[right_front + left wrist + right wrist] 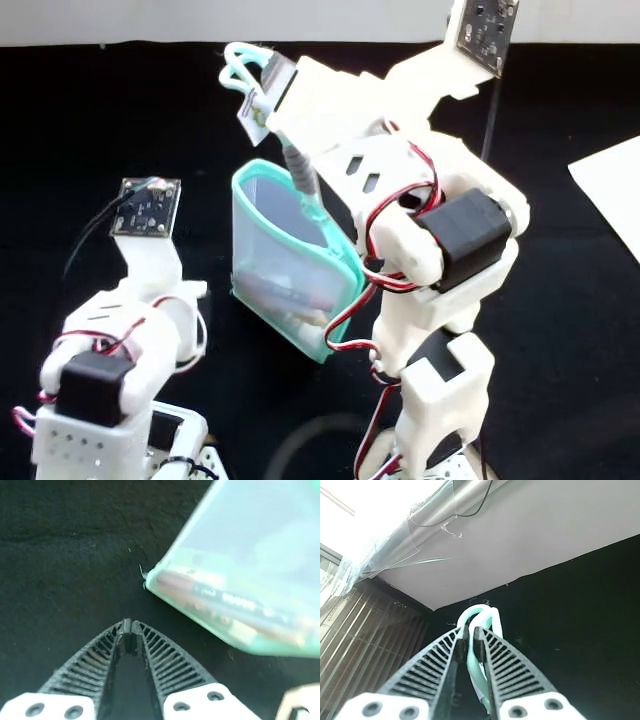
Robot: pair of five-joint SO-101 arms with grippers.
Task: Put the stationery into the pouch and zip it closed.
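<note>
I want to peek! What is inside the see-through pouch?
Inside the pouch, some long stationery lies piled at the bottom, one piece reddish-brown. The cloudy wall blurs it, so the pieces cannot be counted, and anything lying under them is hidden.

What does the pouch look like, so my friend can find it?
Find the black table, then the taller white right arm. Hanging from the right tool is the pouch: soft, see-through and mint green, with stationery at its bottom, unlike the hard white arms beside it.

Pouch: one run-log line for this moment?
pouch: held up, stationery inside | right gripper: shut on loop | left gripper: shut, empty, beside pouch
</note>
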